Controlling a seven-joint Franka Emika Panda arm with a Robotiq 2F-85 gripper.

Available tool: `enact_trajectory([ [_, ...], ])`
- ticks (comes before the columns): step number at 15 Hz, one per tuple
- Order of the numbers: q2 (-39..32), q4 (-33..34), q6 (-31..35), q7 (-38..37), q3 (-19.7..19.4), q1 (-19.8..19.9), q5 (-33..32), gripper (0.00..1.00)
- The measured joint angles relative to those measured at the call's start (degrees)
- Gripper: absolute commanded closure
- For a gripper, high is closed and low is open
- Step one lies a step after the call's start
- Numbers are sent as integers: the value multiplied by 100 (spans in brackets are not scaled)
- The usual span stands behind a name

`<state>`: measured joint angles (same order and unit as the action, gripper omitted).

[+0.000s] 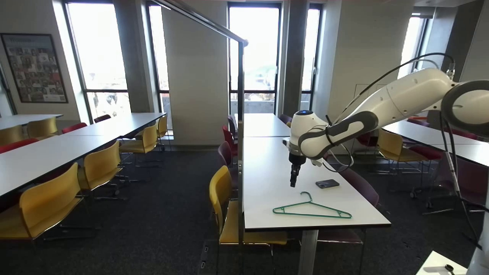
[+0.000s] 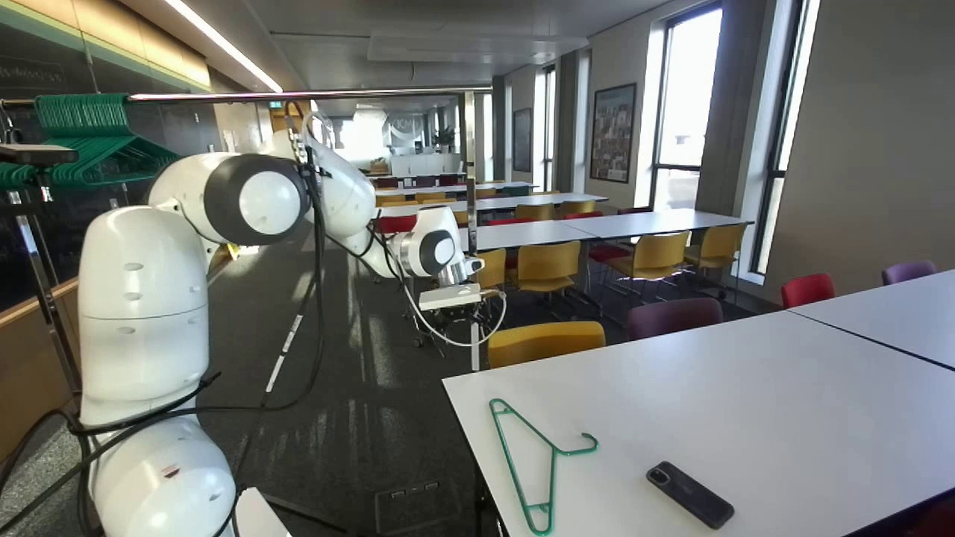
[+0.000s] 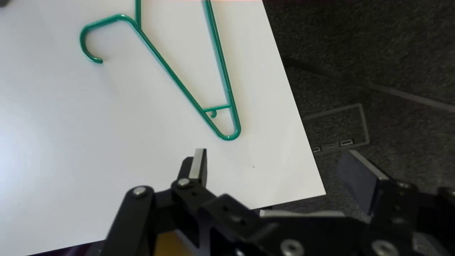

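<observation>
The hand [image 3: 277,160] is held wide near a corner of the desk [image 3: 106,160], with nothing between its fingers. The hanger [image 2: 555,453] is laid flat, its long bar beside the end edge and its hook turned inward, seemingly so that nothing overhangs. Farther in, the phone [image 2: 690,494] is rested apart from the hook. Away from the desk, more hangers [image 2: 82,115] are hung from a rail [image 2: 298,95].

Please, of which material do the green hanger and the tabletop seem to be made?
The green hanger looks like glossy moulded plastic: thin highlights run along its rounded rods. The tabletop may be white laminate, smooth and satin, showing soft glare.
</observation>
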<state>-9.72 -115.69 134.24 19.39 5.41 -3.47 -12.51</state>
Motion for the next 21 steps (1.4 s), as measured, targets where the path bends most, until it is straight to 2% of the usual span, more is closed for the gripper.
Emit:
enact_trajectory([
  [4, 713, -188, -823, -1762, 30, -339, -541, 0],
  [6, 933, -189, -1542, -2162, 129, -448, -486, 0],
  [9, 1129, -190, -2365, -2231, 285, -529, -132, 0],
  [11, 1216, -196, -2638, -2045, 325, -573, 259, 0],
  [13, 1285, -244, -2645, -1531, 331, -589, 665, 0],
  [21, 1208, -250, -2639, -1501, 331, -591, 685, 0],
])
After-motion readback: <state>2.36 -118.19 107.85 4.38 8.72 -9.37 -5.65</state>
